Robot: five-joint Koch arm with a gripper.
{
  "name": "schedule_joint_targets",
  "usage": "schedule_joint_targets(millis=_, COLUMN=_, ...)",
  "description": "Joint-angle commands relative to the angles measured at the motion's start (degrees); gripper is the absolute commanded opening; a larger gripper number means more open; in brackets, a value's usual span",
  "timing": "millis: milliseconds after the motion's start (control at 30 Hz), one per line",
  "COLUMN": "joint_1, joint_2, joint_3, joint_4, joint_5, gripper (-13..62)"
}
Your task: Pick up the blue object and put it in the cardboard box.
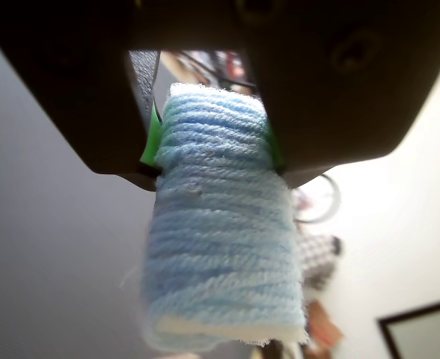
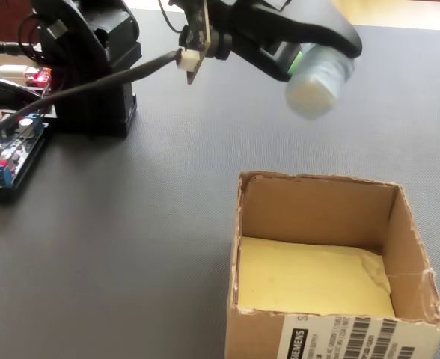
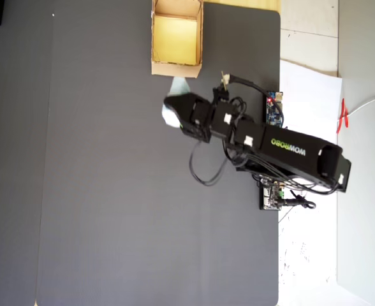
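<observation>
One risk: the blue object (image 1: 220,224) is pinched only at its upper end, so most of its soft length hangs free below the jaws; it could slip out short of the box (image 2: 418,254).
Cause: a yielding, yarn-like surface, which gives the green pads (image 1: 151,138) little firm bite (a judgement, not seen).
Second risk: letting go too early. In the overhead view the object (image 3: 169,116) is near the box (image 3: 176,67) but not over its opening, so a drop here would land on the bench (image 3: 98,191).
Third risk: clipping a box wall on the way in, since the flaps stand upright.
Jaws: clamped on the object, one pad on each side.
Gripper (image 2: 298,61): in the air above the bench, beyond the box's far wall in the fixed view.
Arm (image 3: 289,150): stretched out from its base near the bench's right edge (overhead view), reaching toward the box at the top edge.
Box: empty, yellowish floor showing.
</observation>
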Motion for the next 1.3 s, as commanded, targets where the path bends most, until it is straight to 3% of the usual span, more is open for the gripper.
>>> schedule_joint_targets(millis=0, joint_1=1.3, joint_2=-0.9, joint_3=-5.8, joint_4=-5.6, joint_5=0.1, gripper=5.2)
schedule_joint_targets(millis=133, joint_1=9.3, joint_2=-12.8, joint_3=-17.2, joint_4=-4.0, joint_5=-2.6, gripper=5.2)
schedule_joint_targets(millis=467, joint_1=17.8, joint_2=-24.3, joint_3=-27.9, joint_4=-1.1, joint_5=-4.0, gripper=5.5)
schedule_joint_targets(millis=500, joint_1=18.5, joint_2=-24.5, joint_3=-27.9, joint_4=-0.7, joint_5=-4.0, gripper=6.0)
schedule_joint_targets(millis=667, joint_1=17.9, joint_2=-23.8, joint_3=-28.3, joint_4=6.9, joint_5=-3.3, gripper=29.8)
schedule_joint_targets(millis=767, joint_1=17.1, joint_2=-22.4, joint_3=-26.7, joint_4=7.2, joint_5=-3.3, gripper=34.1)
schedule_joint_targets(millis=1267, joint_1=8.8, joint_2=-11.4, joint_3=-16.9, joint_4=2.6, joint_5=3.9, gripper=34.5)
